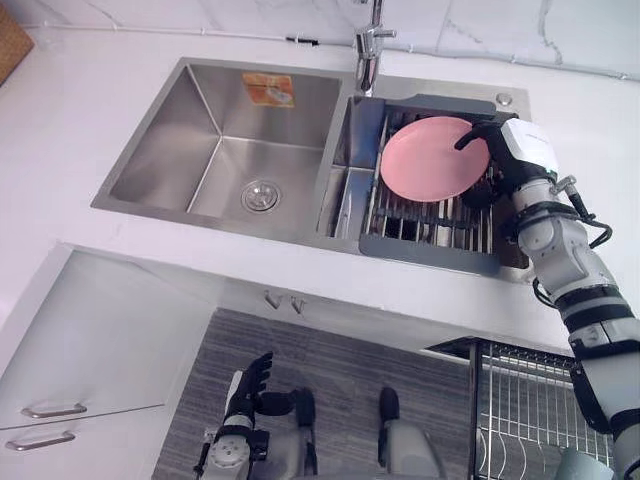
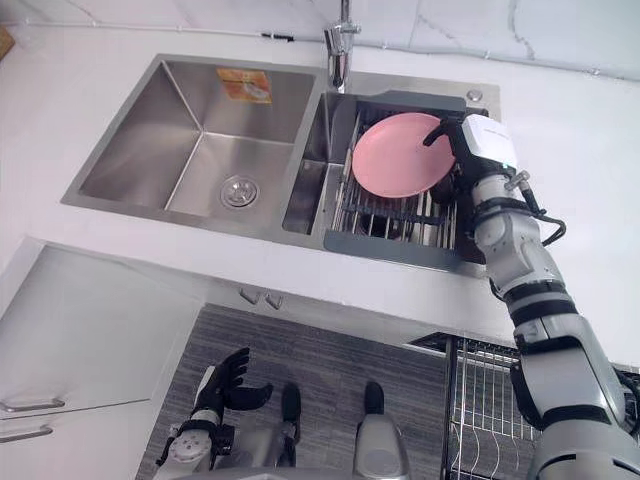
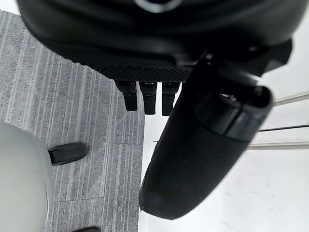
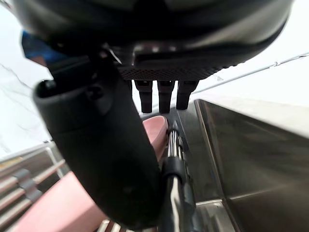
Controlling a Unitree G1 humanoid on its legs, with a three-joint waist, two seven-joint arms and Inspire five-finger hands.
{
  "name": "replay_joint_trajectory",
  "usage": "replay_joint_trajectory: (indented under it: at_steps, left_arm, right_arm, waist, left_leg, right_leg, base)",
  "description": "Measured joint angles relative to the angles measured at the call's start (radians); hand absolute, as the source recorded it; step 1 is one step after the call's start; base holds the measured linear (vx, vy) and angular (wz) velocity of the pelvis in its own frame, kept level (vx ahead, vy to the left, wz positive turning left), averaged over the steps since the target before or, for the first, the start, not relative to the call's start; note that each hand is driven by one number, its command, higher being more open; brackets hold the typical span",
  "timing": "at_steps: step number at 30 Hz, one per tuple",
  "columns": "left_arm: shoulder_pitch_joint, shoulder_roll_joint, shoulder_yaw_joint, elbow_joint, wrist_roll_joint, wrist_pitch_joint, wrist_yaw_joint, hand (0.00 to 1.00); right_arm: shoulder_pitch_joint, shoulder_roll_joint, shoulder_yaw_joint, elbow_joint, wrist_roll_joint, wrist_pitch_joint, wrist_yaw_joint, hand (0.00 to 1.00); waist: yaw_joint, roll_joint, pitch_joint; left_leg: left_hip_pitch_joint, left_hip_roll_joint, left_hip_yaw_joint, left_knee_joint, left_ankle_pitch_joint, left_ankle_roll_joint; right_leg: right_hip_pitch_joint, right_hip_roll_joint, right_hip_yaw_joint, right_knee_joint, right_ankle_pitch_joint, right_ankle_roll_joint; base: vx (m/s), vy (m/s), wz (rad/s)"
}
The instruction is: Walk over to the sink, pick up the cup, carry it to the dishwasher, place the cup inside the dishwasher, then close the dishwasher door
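Worktop (image 1: 80,120), far left corner: a brown item (image 1: 10,40), cut off by the frame, kind not determinable; below the front edge, cupboard drawers with two metal handles (image 1: 50,410).

Left hand (image 1: 245,395): low over the grey floor (image 1: 350,360), in front of the cupboards; fingers straight and relaxed, thumb spread, nothing held.

Sink (image 1: 170,140): set into the worktop, two basins; the left basin holds only its drain (image 1: 260,195), with a sticker (image 1: 268,90) on the back wall; tap (image 1: 368,50) at the back edge between the basins, top cut off.

Right basin: a grey drying rack (image 1: 430,253) spans it; a pink plate (image 1: 430,160) lies in the rack; items beneath the bars are too dark to identify; a cup cannot be made out here.

Right hand (image 1: 497,165): at the plate's right rim; fingers extended, one over the pink surface, thumb below the plate's rim, not clamped on it; contact cannot be confirmed.

Dishwasher rack (image 1: 525,390): wire, below the worktop's front right edge, cut off by the frame.
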Motion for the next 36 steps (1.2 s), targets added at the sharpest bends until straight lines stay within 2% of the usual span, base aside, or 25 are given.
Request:
replay_joint_trajectory:
  at_steps: [3, 7, 13, 15, 21, 24, 26, 29, 32, 36]
  left_arm:
    - [-0.019, 0.002, 0.000, -0.005, -0.010, -0.004, 0.000, 0.90]
    - [-0.038, 0.002, 0.000, -0.020, -0.016, -0.012, 0.001, 0.90]
    - [-0.041, 0.002, 0.000, -0.018, -0.016, -0.011, 0.000, 0.90]
    - [-0.044, 0.001, 0.000, -0.019, -0.016, -0.011, 0.000, 0.90]
    - [-0.045, -0.004, 0.032, -0.028, -0.015, -0.007, -0.001, 0.90]
    - [-0.044, -0.012, 0.059, -0.031, -0.013, 0.000, -0.004, 0.90]
    - [-0.042, -0.013, 0.064, -0.031, -0.013, 0.002, -0.004, 0.90]
    - [-0.027, -0.009, 0.084, -0.022, -0.001, 0.013, -0.005, 0.90]
    - [-0.006, -0.008, 0.085, -0.016, 0.009, 0.023, -0.006, 0.90]
    - [0.004, -0.008, 0.087, 0.013, 0.025, 0.032, -0.007, 0.90]
  right_arm:
    - [-0.041, -0.025, 0.042, 0.030, 0.001, -0.013, 0.002, 0.30]
    - [-0.067, -0.030, 0.042, 0.034, 0.003, -0.013, 0.003, 0.30]
    - [-0.058, -0.037, 0.038, 0.011, 0.020, -0.013, 0.004, 0.30]
    - [-0.010, -0.039, -0.002, -0.050, 0.021, -0.008, 0.003, 0.30]
    - [0.233, -0.030, -0.196, -0.385, 0.021, -0.012, -0.001, 0.30]
    - [0.344, 0.024, -0.302, -0.533, 0.022, -0.038, -0.021, 0.30]
    - [0.400, 0.057, -0.359, -0.608, 0.022, -0.050, -0.032, 0.30]
    - [0.485, 0.135, -0.432, -0.697, 0.048, -0.071, -0.051, 0.30]
    - [0.564, 0.178, -0.480, -0.743, 0.062, -0.073, -0.057, 0.30]
    - [0.645, 0.224, -0.535, -0.819, 0.062, -0.080, -0.064, 0.30]
  waist:
    - [0.000, 0.001, 0.007]
    - [0.001, 0.002, 0.032]
    - [0.001, 0.002, 0.032]
    - [0.002, 0.002, 0.032]
    - [-0.001, 0.002, 0.032]
    - [-0.006, -0.001, 0.032]
    - [-0.009, -0.008, 0.031]
    - [-0.032, -0.047, 0.024]
    - [-0.044, -0.074, 0.008]
    - [-0.060, -0.093, -0.005]
  left_leg:
    - [-0.008, 0.000, -0.004, 0.010, 0.000, 0.000]
    - [-0.021, 0.004, -0.010, 0.018, 0.000, -0.006]
    - [-0.027, 0.009, -0.009, 0.014, 0.008, -0.009]
    - [-0.027, 0.010, -0.007, 0.013, 0.008, -0.009]
    - [-0.006, 0.020, 0.011, -0.004, 0.003, -0.012]
    - [0.023, 0.026, 0.030, -0.004, -0.012, -0.015]
    - [0.039, 0.028, 0.045, -0.004, -0.019, -0.015]
    - [0.065, 0.032, 0.090, -0.004, -0.033, -0.017]
    - [0.094, 0.034, 0.125, -0.002, -0.048, -0.017]
    - [0.129, 0.037, 0.188, 0.007, -0.074, -0.017]
  right_leg:
    - [-0.001, 0.000, 0.000, 0.002, -0.003, -0.003]
    - [-0.012, 0.004, 0.001, 0.011, -0.009, -0.010]
    - [-0.023, 0.009, 0.003, 0.017, -0.008, -0.011]
    - [-0.024, 0.010, 0.005, 0.017, -0.008, -0.011]
    - [-0.022, 0.022, 0.024, 0.019, -0.008, -0.011]
    - [-0.002, 0.031, 0.042, 0.018, -0.008, -0.011]
    - [0.008, 0.036, 0.057, 0.016, -0.008, -0.011]
    - [0.017, 0.044, 0.100, 0.006, -0.009, -0.011]
    - [0.031, 0.052, 0.138, -0.004, -0.008, -0.010]
    - [0.037, 0.060, 0.201, -0.006, 0.000, -0.003]
  base:
    - [-0.01, -0.004, 0.02]
    - [-0.06, -0.020, 0.04]
    - [-0.01, -0.008, 0.01]
    - [0.04, -0.015, 0.00]
    - [0.07, -0.026, -0.08]
    - [0.05, -0.021, -0.18]
    - [0.02, -0.018, -0.26]
    - [0.00, -0.010, -0.37]
    - [0.01, 0.000, -0.41]
    - [0.02, 0.025, -0.54]
